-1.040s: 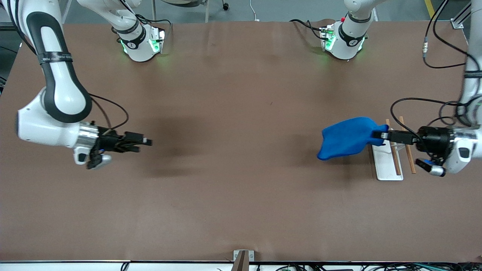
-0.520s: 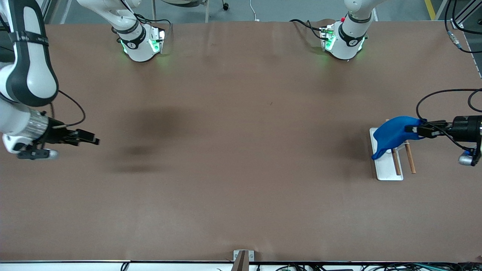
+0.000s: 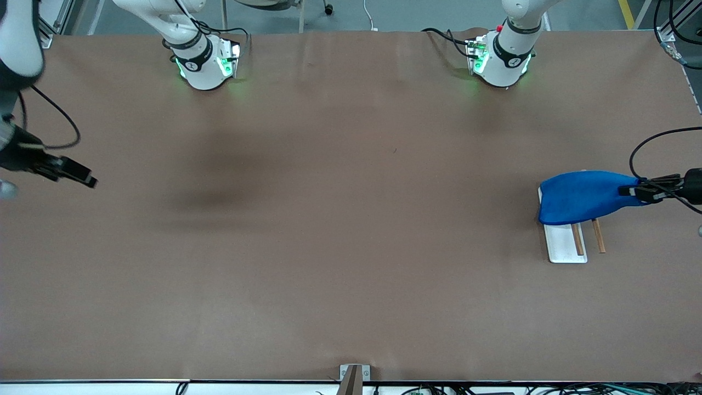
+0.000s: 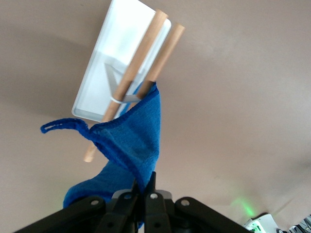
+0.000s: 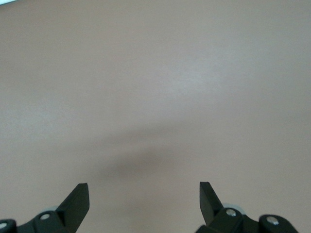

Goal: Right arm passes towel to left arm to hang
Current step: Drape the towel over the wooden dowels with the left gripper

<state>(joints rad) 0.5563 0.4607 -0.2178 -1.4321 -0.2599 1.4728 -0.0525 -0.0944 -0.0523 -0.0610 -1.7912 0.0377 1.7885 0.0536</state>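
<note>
The blue towel hangs from my left gripper, which is shut on one of its edges. It is spread over the end of the rack at the left arm's end of the table. In the left wrist view the towel drapes against the rack's two wooden rods, its corner loop sticking out, and my left gripper pinches it. My right gripper is open and empty over the right arm's end of the table; the right wrist view shows its gripper over bare table.
The rack has a white base plate and two wooden rods. The left arm's base and the right arm's base stand along the table's edge farthest from the front camera. A small bracket sits at the nearest edge.
My left gripper carried the towel toward the left arm's end of the table, from beside the rack to over it. My right gripper pulled back toward the right arm's end, empty.
</note>
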